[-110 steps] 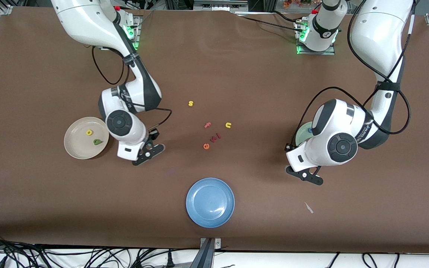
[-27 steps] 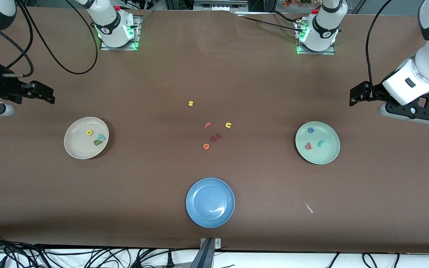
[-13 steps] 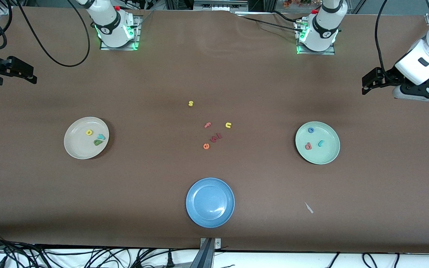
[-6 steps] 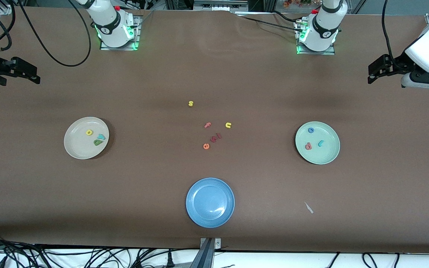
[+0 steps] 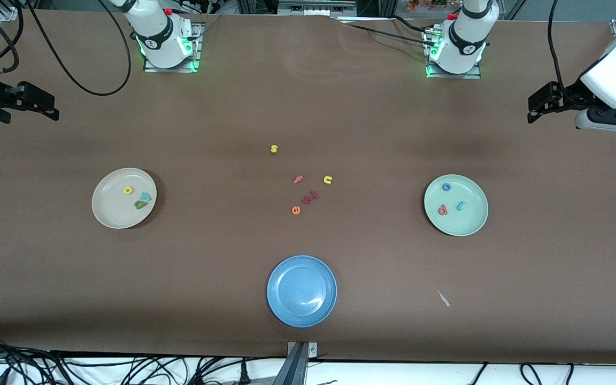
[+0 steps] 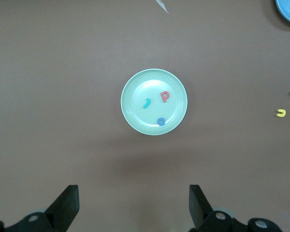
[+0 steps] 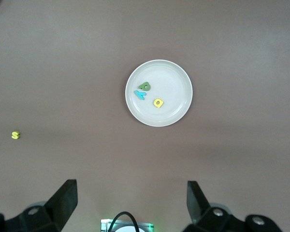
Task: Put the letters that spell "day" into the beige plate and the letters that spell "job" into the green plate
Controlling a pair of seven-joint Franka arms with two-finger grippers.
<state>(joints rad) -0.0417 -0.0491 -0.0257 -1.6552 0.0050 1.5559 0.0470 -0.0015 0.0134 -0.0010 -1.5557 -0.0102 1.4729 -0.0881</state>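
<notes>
The green plate [image 6: 154, 101] is seen well below the wide-open left gripper [image 6: 133, 208]; the beige plate [image 7: 159, 93] below the wide-open right gripper [image 7: 130, 205].

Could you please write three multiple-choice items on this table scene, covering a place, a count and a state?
1. Where does the blue ring o lie?
A. in the green plate
B. in the blue plate
C. on the bare table

2. How many letters lie in the beige plate?
A. one
B. three
C. five

3. How do the left gripper and right gripper stand?
A. each shut on a letter
B. both open, holding nothing
C. resting in plates

Answers: 1 A, the ring sits inside the mint rim; 2 B, yellow, teal and olive pieces; 3 B, wrist views show spread, bare fingers.
</notes>
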